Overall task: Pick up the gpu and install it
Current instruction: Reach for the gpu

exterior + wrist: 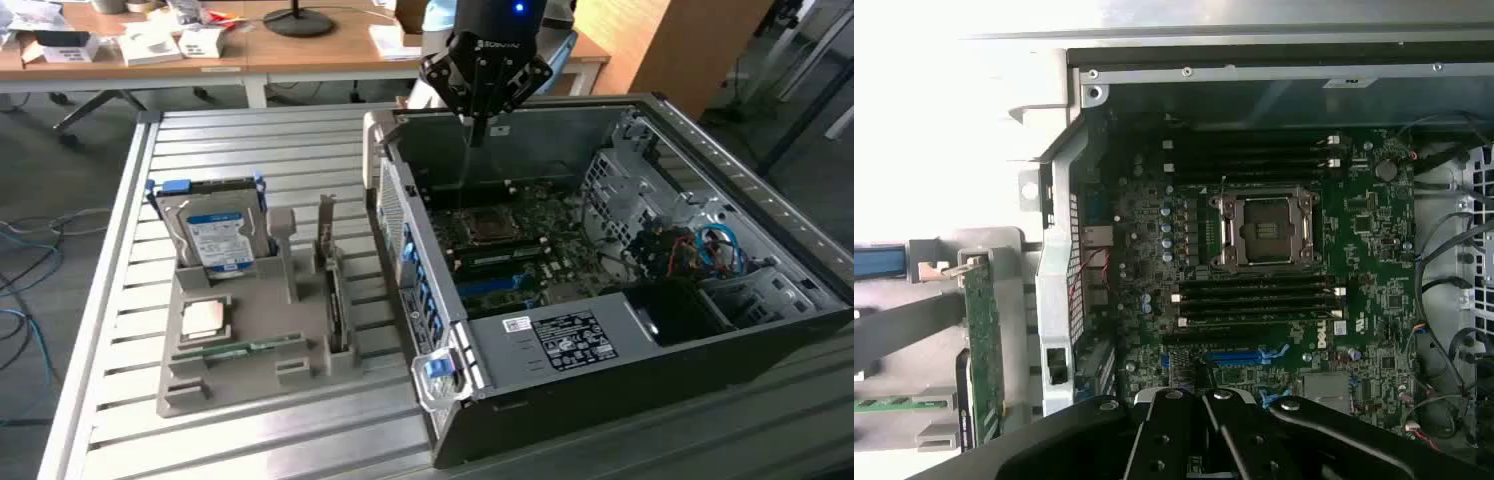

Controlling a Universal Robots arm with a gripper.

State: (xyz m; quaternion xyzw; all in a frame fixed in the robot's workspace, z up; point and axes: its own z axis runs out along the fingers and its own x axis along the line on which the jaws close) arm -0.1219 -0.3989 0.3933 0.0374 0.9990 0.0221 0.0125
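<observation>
Hovering claw: the claw (475,128) hangs pointing down over the far edge of the open computer case (747,300), above the main board (534,235).
Claw state: fully closed, its two tips pressed together with nothing between them; it holds nothing and touches nothing.
Wrist view of claw: the closed claw (1204,398) sits over the main board (1354,250), nearest the blue slot (1239,355), with the empty processor socket (1266,228) beyond it.
Graphics card: the graphics card (331,290) stands on its long edge in a groove of the grey holder (254,385), on the side of the holder closest to the case, well apart from the claw; in the wrist view the green card (982,340) shows edge-on just outside the case wall.
Holder: rests on the slatted metal table (120,300), on the exterior view's left, just beside the case.
Other parts in holder: a hard drive (214,235) stands upright at the far end; a processor chip (204,318) lies flat in the middle; a memory stick (238,350) stands on its long edge nearer the front.
</observation>
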